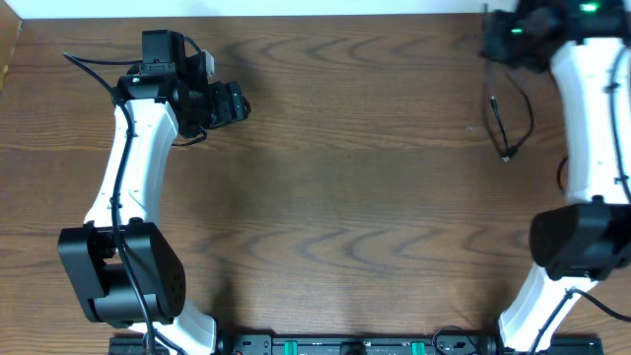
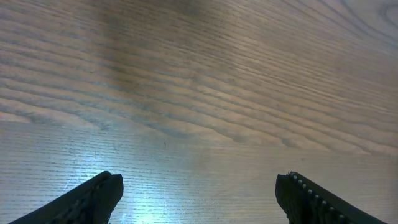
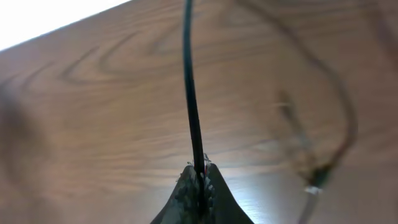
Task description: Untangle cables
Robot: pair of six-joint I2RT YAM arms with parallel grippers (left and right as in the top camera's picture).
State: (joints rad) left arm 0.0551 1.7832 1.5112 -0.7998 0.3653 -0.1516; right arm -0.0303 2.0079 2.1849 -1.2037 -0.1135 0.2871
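one black cable (image 3: 191, 93) clamped in the right gripper (image 3: 200, 173) at a wooden table (image 1: 345, 177); left gripper (image 2: 199, 183) spread wide apart.

On the table (image 1: 345, 197), the left gripper (image 1: 237, 102) is at the far left, over bare wood, its jaws well apart. The right gripper (image 1: 505, 41) is at the far right corner. A cable (image 1: 511, 126) loops just left of the right arm (image 1: 592, 118) (whether it rests on the wood, I cannot tell). One part of it is pinched between the right gripper's jaws.
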